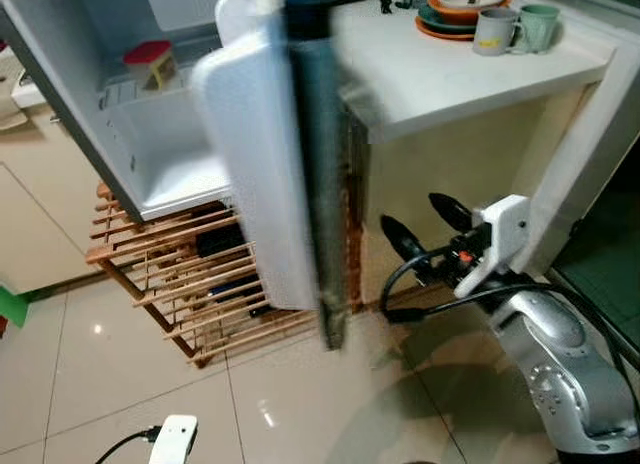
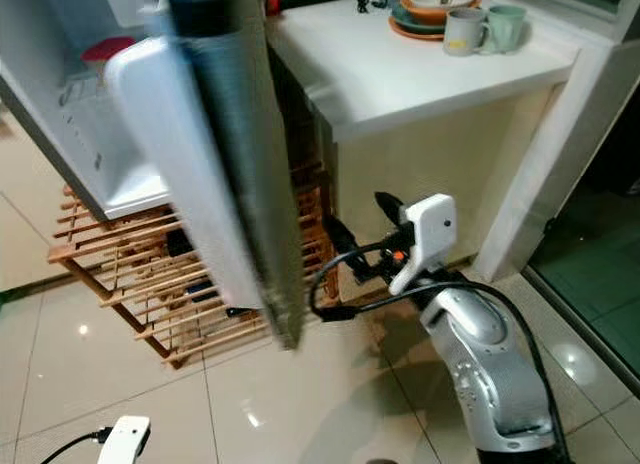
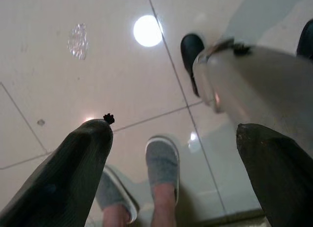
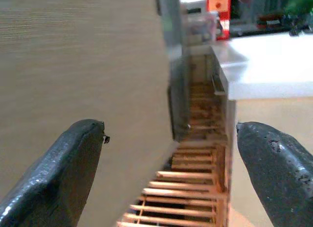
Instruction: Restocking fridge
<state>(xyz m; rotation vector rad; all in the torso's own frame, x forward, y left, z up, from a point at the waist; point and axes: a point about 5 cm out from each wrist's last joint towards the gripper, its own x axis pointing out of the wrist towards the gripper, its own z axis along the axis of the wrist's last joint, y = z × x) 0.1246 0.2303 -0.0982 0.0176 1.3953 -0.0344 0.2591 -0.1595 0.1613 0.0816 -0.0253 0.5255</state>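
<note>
Two black fingers of the right gripper [image 1: 425,227] stand wide apart and hold nothing. They hang low beside the fridge door [image 1: 275,174], in front of the white counter's [image 1: 450,74] pale side. The door is blurry, so its edge is hard to make out, and it hides much of the fridge [image 1: 150,154] behind it. The fridge stands open on the robot's left, on top of a wooden rack [image 1: 190,284]. Its top is cut off by the picture. Inside sits one small thing with a red top [image 1: 148,56]; it is too blurry to tell what it is.

On the counter are two mugs [image 1: 515,29], one grey and one green, just beside a stack of plates [image 1: 450,12] that is partly cut off.

The left gripper [image 3: 171,168] hangs over the shiny floor tiles [image 3: 73,70], its two fingers spread open and empty. Past them are a person's two feet in grey slippers [image 3: 164,161], cut off at the ankles.
</note>
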